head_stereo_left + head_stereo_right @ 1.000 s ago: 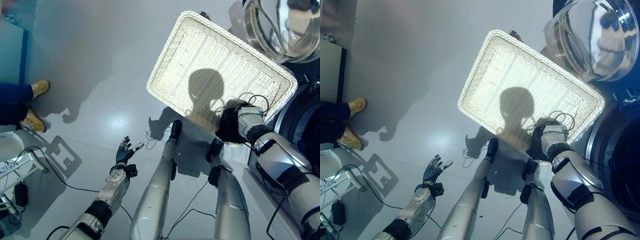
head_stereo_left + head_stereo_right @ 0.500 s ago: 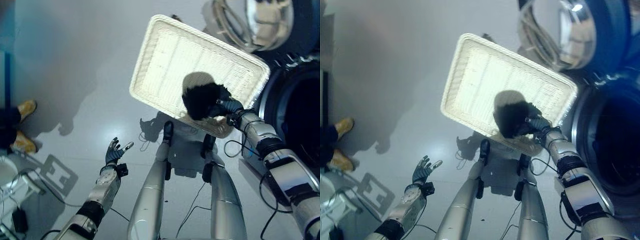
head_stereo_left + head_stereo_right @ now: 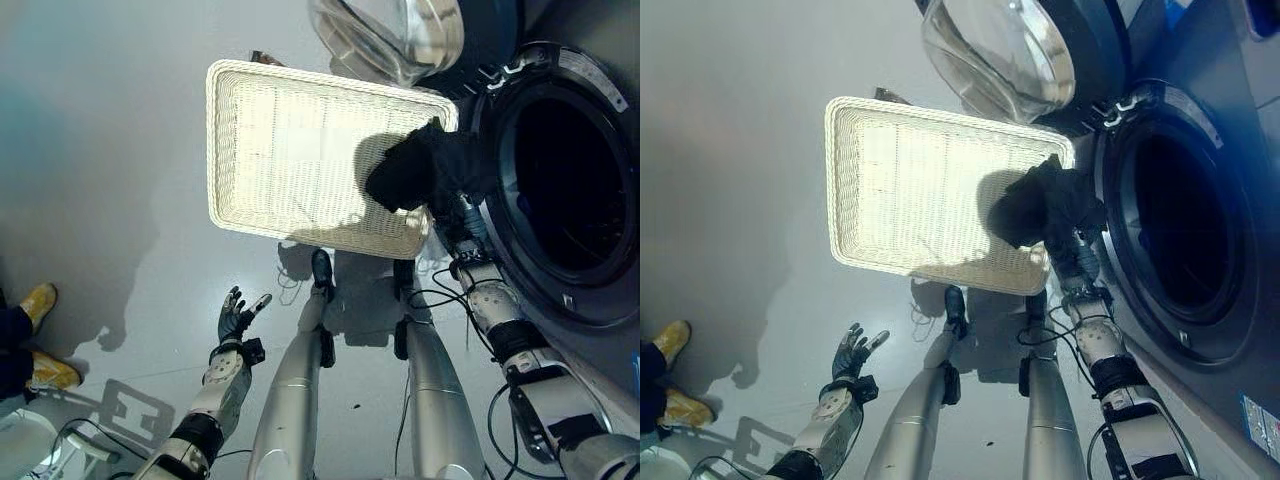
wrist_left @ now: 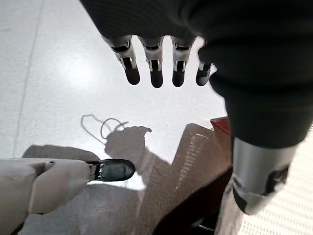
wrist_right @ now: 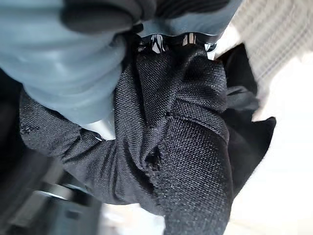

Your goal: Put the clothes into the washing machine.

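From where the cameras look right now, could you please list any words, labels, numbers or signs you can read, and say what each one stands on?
None can be read.
Washing machine: a small sticker sits low on its front panel, print too small to read.
White basket: no print.
Black garment, held in the right hand by the drum opening: no label showing.
Left hand: open over the floor, no markings.

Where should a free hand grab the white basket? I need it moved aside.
By the short rim of the white basket farthest from the washing machine, coming from the robot's left: that raised woven edge is bare, while the black garment overhangs the opposite corner.
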### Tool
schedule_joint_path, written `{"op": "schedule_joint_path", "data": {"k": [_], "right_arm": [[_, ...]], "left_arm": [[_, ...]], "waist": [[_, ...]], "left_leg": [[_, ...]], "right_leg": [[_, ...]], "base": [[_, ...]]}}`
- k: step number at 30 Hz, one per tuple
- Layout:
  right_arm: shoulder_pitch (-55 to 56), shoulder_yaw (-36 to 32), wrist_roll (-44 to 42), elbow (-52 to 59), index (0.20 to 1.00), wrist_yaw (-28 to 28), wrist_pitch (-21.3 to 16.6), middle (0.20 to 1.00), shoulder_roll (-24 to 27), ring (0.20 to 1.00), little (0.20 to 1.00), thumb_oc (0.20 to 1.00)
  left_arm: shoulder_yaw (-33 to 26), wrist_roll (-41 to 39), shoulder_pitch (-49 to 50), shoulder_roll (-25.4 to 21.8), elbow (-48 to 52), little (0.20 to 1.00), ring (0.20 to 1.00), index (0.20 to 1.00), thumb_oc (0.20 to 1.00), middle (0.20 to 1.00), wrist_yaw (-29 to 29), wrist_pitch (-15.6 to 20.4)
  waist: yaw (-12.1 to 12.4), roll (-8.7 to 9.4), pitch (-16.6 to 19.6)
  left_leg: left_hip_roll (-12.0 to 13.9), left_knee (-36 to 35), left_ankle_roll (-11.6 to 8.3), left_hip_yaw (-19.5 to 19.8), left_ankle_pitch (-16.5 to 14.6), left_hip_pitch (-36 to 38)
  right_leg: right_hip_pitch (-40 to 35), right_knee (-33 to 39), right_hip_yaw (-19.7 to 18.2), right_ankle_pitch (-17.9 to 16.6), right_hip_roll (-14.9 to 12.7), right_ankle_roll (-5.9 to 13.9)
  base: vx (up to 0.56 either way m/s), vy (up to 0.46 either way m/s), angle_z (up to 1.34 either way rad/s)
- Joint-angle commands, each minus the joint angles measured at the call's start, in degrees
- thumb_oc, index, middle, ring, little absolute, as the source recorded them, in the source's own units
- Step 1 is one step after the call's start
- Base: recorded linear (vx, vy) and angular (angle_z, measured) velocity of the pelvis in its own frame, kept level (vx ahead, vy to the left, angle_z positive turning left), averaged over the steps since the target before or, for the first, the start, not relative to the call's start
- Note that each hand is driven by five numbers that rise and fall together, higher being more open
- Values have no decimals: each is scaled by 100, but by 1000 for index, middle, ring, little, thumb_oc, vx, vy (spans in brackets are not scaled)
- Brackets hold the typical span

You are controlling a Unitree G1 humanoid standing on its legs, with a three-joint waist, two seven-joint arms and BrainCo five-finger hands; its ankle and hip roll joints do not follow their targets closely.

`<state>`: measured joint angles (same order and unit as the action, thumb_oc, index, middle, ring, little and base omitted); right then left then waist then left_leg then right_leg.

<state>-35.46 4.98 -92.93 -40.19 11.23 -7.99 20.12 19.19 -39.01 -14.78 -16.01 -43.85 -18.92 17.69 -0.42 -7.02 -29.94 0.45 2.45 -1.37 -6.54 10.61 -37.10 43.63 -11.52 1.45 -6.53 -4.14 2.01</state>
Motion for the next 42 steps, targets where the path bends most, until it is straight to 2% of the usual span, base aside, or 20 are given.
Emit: {"op": "schedule_joint_path", "data": {"k": [1, 6, 9, 10, 15, 18, 20, 22, 23, 24, 29, 30, 31, 33, 34, 35, 36, 38, 40, 42], "right_arm": [[91, -509, -724, 545, 200, 215, -676, 200, 190, 200, 200, 200], [203, -824, -1373, 493, 200, -27, -1126, 200, 232, 200, 200, 200], [-42, -1217, -1728, 267, 200, -593, -1878, 200, 480, 200, 200, 200], [-75, -1242, -1682, 246, 200, -657, -1940, 200, 512, 200, 200, 200], [-900, -1567, -1398, -240, 200, -2012, -2748, 200, 1245, 200, 200, 200], [-1551, -1655, -1253, -762, 200, -3183, -3298, 200, 2118, 200, 200, 200], [-1723, -1635, -1175, -922, 200, -3521, -3602, 200, 2388, 200, 200, 200], [-1911, -1607, -536, -1055, 200, -4129, -3959, 200, 2673, 200, 200, 200], [-2044, -1455, 253, -993, 200, -4923, -4266, 200, 2961, 200, 200, 200], [-2104, -1407, 449, -936, 200, -5191, -4375, 200, 3031, 200, 200, 200], [-2553, -1261, 343, -1004, 200, -5658, -5421, 200, 3613, 200, 200, 200], [-2549, -1379, 75, -975, 442, -5669, -5901, 442, 3764, 442, 442, 442], [-2532, -1406, 23, -989, 482, -5676, -6001, 482, 3786, 482, 482, 482], [-2492, -1477, -33, -1032, 693, -5738, -6189, 693, 3840, 693, 693, 693], [-2441, -1516, -52, -1011, 1000, -5820, -6212, 1000, 3872, 1000, 1000, 1000], [-2406, -1547, -277, -952, 1000, -5738, -6129, 1000, 3863, 1000, 1000, 1000], [-2340, -1581, -917, -1009, 1000, -5285, -5862, 1000, 3812, 1000, 1000, 1000], [-2317, -1599, -1273, -1075, 1000, -4933, -5761, 1000, 3774, 1000, 1000, 1000], [-2133, -1663, -2007, -1167, 1000, -4468, -4952, 1000, 3580, 1000, 1000, 1000], [-2069, -1706, -2007, -1162, 1000, -4432, -4609, 1000, 3512, 1000, 1000, 1000]], "left_arm": [[6, 73, 146, 25, -85, 1000, 1000, 1000, 1000, 1000, -151, 230], [40, 35, 177, 10, -76, 1000, 1000, 1000, 1000, 1000, -167, 280], [113, 36, 143, -19, -128, 1000, 1000, 1000, 1000, 1000, -170, 291], [122, 38, 134, -22, -128, 1000, 1000, 1000, 1000, 1000, -175, 284], [297, 43, 25, -90, -178, 1000, 1000, 1000, 1000, 1000, -209, 177], [445, 28, 41, -296, 20, 1000, 1000, 1000, 1000, 1000, -195, -12], [471, 32, 87, -371, 120, 1000, 1000, 1000, 1000, 1000, -182, -93], [565, -24, 138, -515, 311, 1000, 1000, 1000, 1000, 1000, -236, -199], [594, -67, 174, -681, 519, 1000, 1000, 1000, 1000, 1000, -252, -377], [591, -57, 195, -707, 563, 1000, 1000, 1000, 1000, 1000, -242, -412], [659, -90, 274, -855, 661, 1000, 1000, 1000, 1000, 1000, -61, -374], [708, -108, 328, -900, 752, 1000, 1000, 1000, 1000, 1000, -17, -374], [719, -110, 338, -907, 769, 1000, 1000, 1000, 1000, 1000, -9, -378], [751, -119, 367, -932, 821, 1000, 1000, 1000, 1000, 1000, 33, -406], [773, -167, 356, -954, 857, 1000, 1000, 1000, 1000, 1000, 84, -457], [785, -219, 346, -971, 870, 1000, 1000, 1000, 1000, 1000, 110, -477], [779, -216, 359, -949, 860, 1000, 1000, 1000, 1000, 1000, 181, -494], [789, -206, 362, -934, 861, 1000, 1000, 1000, 1000, 1000, 200, -502], [846, -242, 323, -939, 883, 1000, 1000, 1000, 1000, 1000, 227, -554], [839, -224, 313, -935, 872, 1000, 1000, 1000, 1000, 1000, 249, -582]], "waist": [[-129, -98, 15], [-206, -156, 15], [-219, -219, 15], [-216, -225, 15], [-148, -317, 15], [-43, -369, 15], [-11, -373, 15], [21, -366, 15], [44, -347, 15], [46, -345, 15], [51, -399, 15], [35, -443, 15], [34, -452, 15], [29, -492, 15], [13, -535, 15], [6, -551, 15], [10, -585, 15], [13, -602, 15], [12, -658, 15], [15, -666, 15]], "left_leg": [[-468, 507, 30, -30, -679, 11], [-433, 465, 12, -127, -667, 62], [-393, 439, -21, -163, -660, 106], [-390, 441, -24, -165, -659, 103], [-336, 510, -74, -169, -673, 74], [-319, 700, -112, -65, -698, -79], [-323, 799, -115, -14, -724, -148], [-326, 905, -106, 47, -759, -255], [-322, 1013, -82, 93, -783, -336], [-322, 1050, -78, 109, -791, -369], [-311, 1132, -70, 189, -778, -480], [-308, 1150, -78, 205, -779, -499], [-311, 1155, -80, 211, -780, -500], [-312, 1169, -82, 219, -775, -507], [-310, 1178, -92, 214, -767, -505], [-309, 1180, -98, 206, -761, -501], [-317, 1166, -96, 200, -746, -496], [-322, 1152, -92, 200, -736, -494], [-349, 1157, -94, 210, -724, -508], [-353, 1151, -92, 209, -716, -504]], "right_leg": [[-162, 5, 472, 211, 161, 222], [-199, 10, 407, 241, 176, 211], [-254, -48, 414, 320, 180, 197], [-252, -58, 418, 327, 179, 196], [-237, -325, 516, 523, 178, 138], [-118, -704, 644, 730, 177, 57], [-70, -815, 681, 784, 166, 33], [12, -960, 734, 849, 160, 5], [97, -1129, 740, 922, 196, -33], [134, -1183, 735, 945, 206, -42], [288, -1420, 690, 1078, 248, -99], [317, -1502, 670, 1144, 242, -107], [323, -1524, 667, 1159, 240, -110], [343, -1596, 648, 1205, 240, -118], [363, -1669, 629, 1254, 232, -126], [363, -1697, 627, 1276, 229, -130], [373, -1714, 610, 1293, 227, -135], [375, -1708, 597, 1295, 230, -139], [396, -1683, 574, 1270, 216, -133], [392, -1667, 571, 1258, 215, -130]], "base": [[5, 22, -23], [16, 0, -26], [50, -71, -8], [68, -115, -8], [55, -117, -9], [83, -168, 5], [81, -140, 21], [81, -152, 17], [73, -131, 14], [82, -136, 13], [25, -27, 2], [37, -6, 3], [33, 7, 2], [12, 22, 0], [21, 53, -3], [26, 77, -5], [12, 51, -3], [4, 20, -1], [-13, -4, 4], [-10, 4, 5]]}}
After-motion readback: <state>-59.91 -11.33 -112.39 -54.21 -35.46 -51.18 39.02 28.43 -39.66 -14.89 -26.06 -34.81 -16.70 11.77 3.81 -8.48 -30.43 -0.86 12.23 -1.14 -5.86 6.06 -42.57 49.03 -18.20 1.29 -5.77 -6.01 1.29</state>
